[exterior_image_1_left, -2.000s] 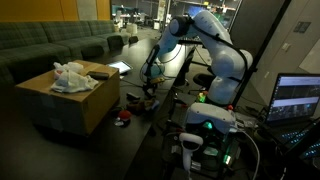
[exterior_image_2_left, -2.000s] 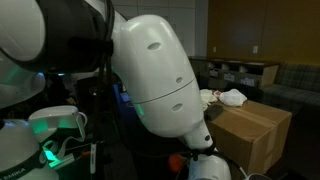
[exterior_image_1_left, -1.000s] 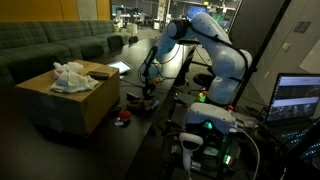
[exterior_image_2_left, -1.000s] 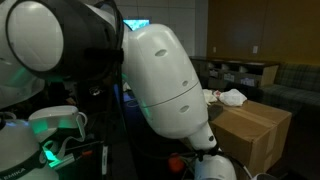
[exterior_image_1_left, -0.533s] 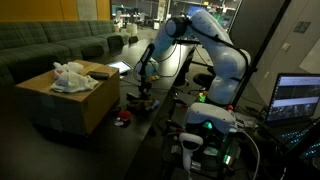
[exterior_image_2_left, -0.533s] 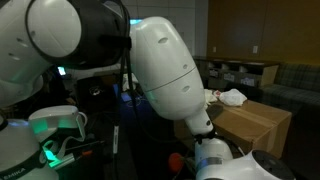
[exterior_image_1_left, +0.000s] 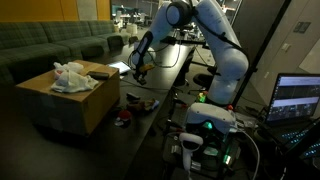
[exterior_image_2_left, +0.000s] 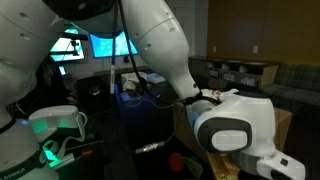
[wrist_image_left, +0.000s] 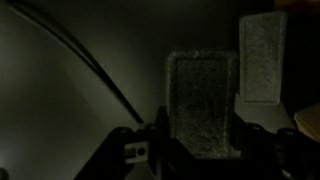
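In an exterior view my gripper (exterior_image_1_left: 134, 70) hangs in the air above the dark table (exterior_image_1_left: 150, 125), between the cardboard box (exterior_image_1_left: 65, 102) and the arm's base. It is too small and dark there to see the jaws. In the wrist view, which is very dark, a grey speckled rectangular slab (wrist_image_left: 203, 100) fills the space between my jaws (wrist_image_left: 200, 150). The jaws grip it. A second similar grey slab (wrist_image_left: 262, 55) shows at the upper right.
A white crumpled cloth (exterior_image_1_left: 70, 77) lies on the box. Small items (exterior_image_1_left: 140, 100) and a red thing (exterior_image_1_left: 123, 118) lie on the table. A green sofa (exterior_image_1_left: 50, 45) stands behind. A lit laptop (exterior_image_1_left: 297, 98) stands beside the base. The arm's white links (exterior_image_2_left: 235, 125) take up part of that exterior view.
The arm has lifted from low over the table's small items and swung up toward the box side. In the close exterior view the big links have swept aside.
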